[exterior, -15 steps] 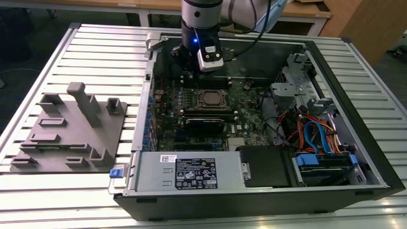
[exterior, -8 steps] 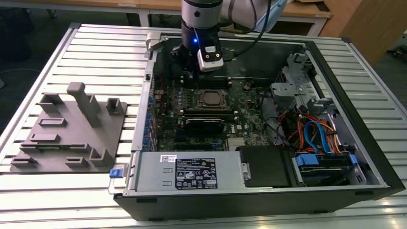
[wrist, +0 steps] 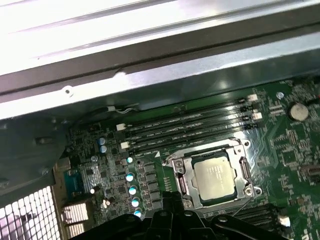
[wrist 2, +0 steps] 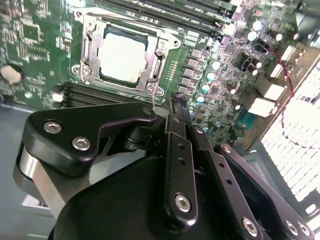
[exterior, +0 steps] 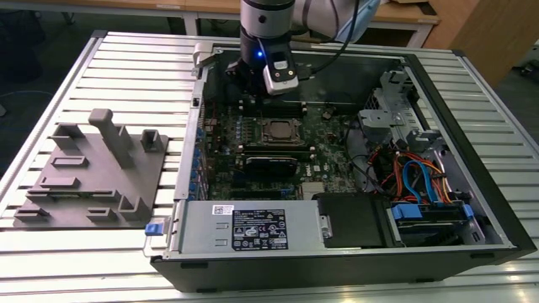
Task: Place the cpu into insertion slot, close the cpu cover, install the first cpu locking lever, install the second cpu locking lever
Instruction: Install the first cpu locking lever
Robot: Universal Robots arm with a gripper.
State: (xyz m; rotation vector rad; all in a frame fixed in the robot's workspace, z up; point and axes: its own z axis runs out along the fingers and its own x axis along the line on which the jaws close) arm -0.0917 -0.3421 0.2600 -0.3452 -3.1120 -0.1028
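The cpu (exterior: 279,130) (wrist 2: 122,56) (wrist: 216,176), a square chip with a silver top, lies flat in the insertion slot (exterior: 262,130) in the middle of the green motherboard. The cpu cover (wrist 2: 156,59) (wrist: 181,176) lies down over it, its metal frame bordering the chip. Thin wire levers (wrist: 239,206) run along the socket's sides; whether they are hooked is unclear. My gripper (exterior: 251,96) (wrist 2: 172,106) (wrist: 169,206) hangs above the board just beyond the socket's far side, fingers shut together with nothing between them, apart from the socket.
The open computer case (exterior: 480,208) walls in the board. A grey power supply box (exterior: 244,230) lies at the front, and drive bays with coloured cables (exterior: 421,183) fill the exterior view's right. Long memory slots (wrist: 190,127) run beside the socket. A grey fixture plate (exterior: 93,170) stands outside.
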